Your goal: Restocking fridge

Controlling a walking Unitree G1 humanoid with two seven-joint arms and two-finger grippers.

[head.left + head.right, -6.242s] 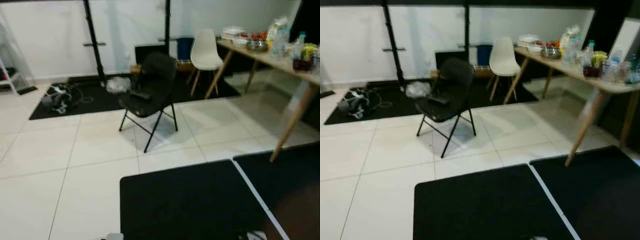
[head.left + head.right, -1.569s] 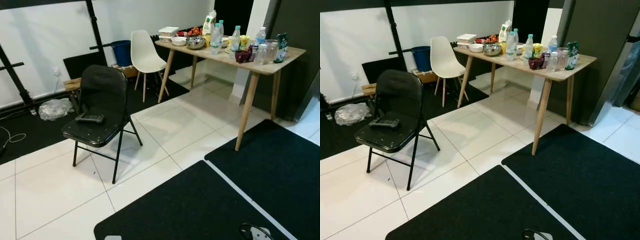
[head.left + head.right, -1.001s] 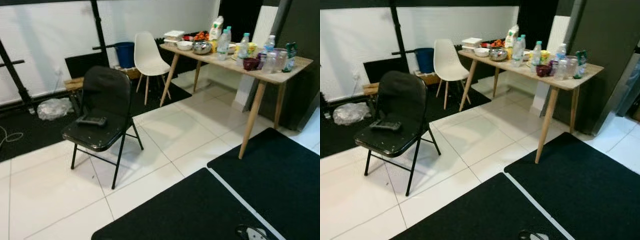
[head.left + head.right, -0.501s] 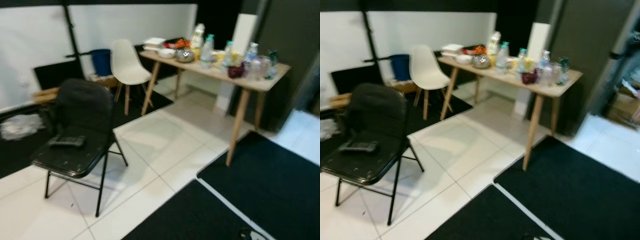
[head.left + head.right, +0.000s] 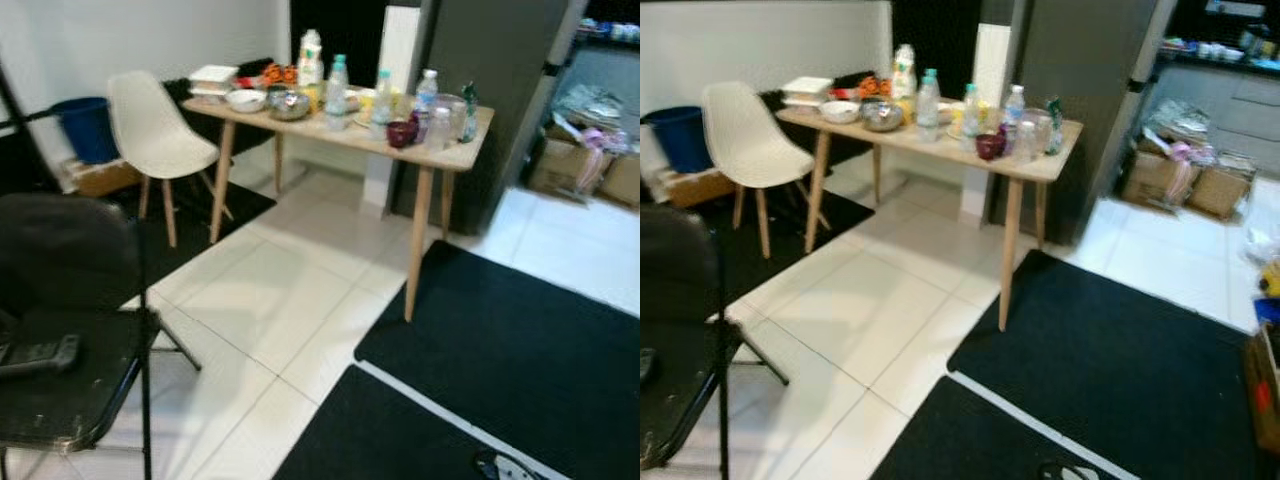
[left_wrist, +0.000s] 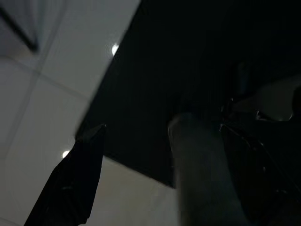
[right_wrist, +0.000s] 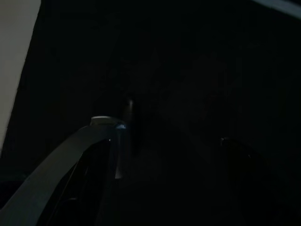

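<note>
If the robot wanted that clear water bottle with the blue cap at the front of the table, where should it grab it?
Probably around the water bottle's straight middle, coming from the table's open near side. It stands upright, and other items crowd in behind it.

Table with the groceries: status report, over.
Both arms hang idle over the black mat. Wooden table ahead, loaded with bottles and bowls; nothing picked yet. Black folding chair close on the left.
</note>
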